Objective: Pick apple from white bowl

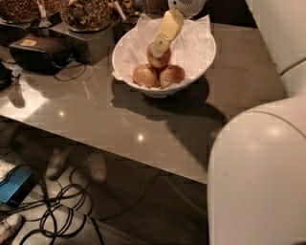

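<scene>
The white bowl, lined with crinkled white paper, stands at the back of the grey table. Three apples lie in it. The red apple with a yellowish blush sits behind and a little above the other two. A paler apple lies front left and another red one front right. My gripper, a yellowish piece hanging from a white wrist, reaches down toward the bowl from above, and its tip hovers over the rear red apple.
A black box with cables and dark trays of snacks stand left of the bowl. My white body fills the lower right. Cables and a blue object lie on the floor.
</scene>
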Robot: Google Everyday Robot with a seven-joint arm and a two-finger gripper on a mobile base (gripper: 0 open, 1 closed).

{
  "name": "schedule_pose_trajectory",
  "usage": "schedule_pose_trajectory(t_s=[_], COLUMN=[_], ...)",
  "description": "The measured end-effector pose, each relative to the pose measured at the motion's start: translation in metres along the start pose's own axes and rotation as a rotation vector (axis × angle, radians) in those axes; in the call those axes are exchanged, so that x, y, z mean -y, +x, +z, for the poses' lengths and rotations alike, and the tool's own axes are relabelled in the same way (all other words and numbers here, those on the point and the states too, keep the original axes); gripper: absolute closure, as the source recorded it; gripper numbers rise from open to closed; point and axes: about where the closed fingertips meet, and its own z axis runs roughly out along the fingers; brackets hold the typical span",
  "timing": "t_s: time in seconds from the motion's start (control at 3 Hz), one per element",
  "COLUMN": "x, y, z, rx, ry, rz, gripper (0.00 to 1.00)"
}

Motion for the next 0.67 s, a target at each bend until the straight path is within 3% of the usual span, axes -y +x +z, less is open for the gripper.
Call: schedule_pose_trajectory(t_s=[0.33, 0.67], x=[0.0093, 0.0146], y=[-0.0048, -0.0080], z=[0.0095, 0.0165], rx=[0.005, 0.006], ry=[-0.009, -0.015], rz=[0.011, 0.016], gripper=[0.15, 0.23])
